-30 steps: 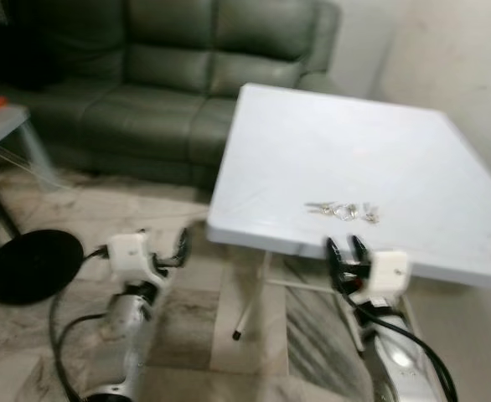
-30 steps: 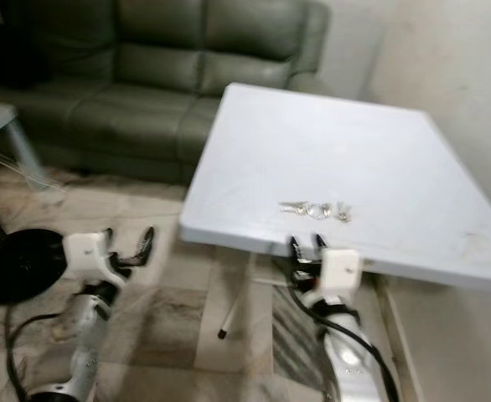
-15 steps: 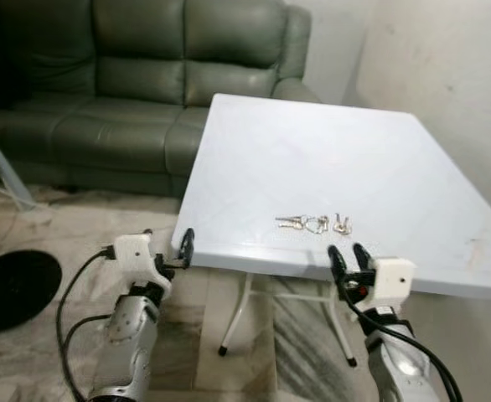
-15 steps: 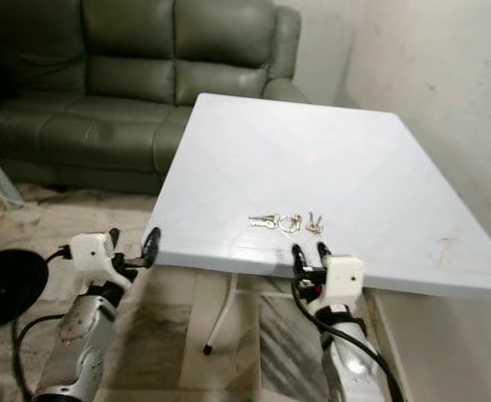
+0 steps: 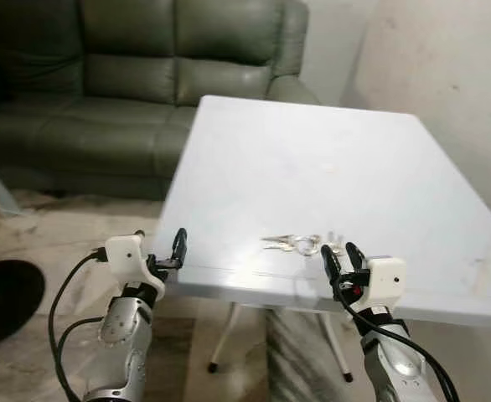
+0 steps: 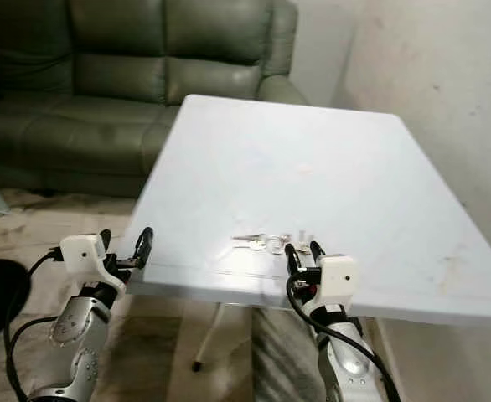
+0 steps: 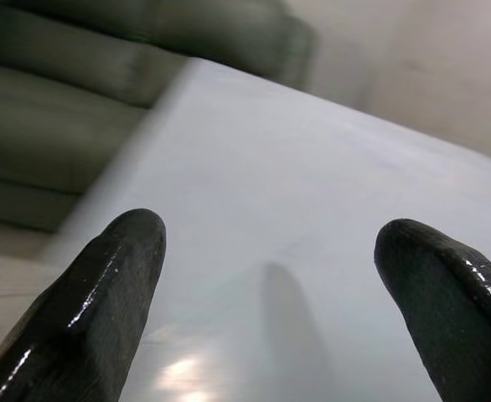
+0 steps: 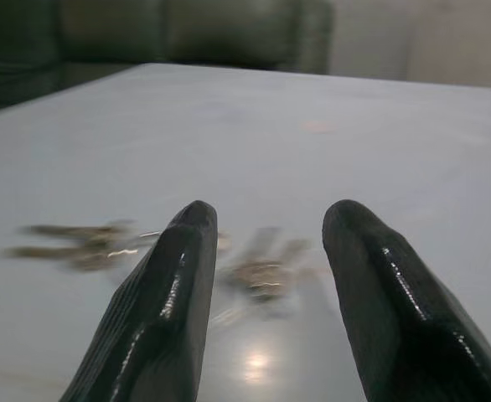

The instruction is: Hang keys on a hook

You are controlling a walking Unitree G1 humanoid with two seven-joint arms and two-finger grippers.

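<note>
The keys [image 5: 302,244] lie near the front edge of the white worktop [image 5: 329,167], ungrasped. The right claw [image 5: 338,260], fingers spread, hovers just before them; the left claw [image 5: 167,251], also spread, hangs at the worktop's edge. Next likely comes lowering and pinching the keys.

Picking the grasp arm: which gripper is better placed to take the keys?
Right, likely. The right gripper is open at the near table edge with the keys just beyond its fingertips. The left gripper, also open, is off by the table's left corner, well away from them.
</note>
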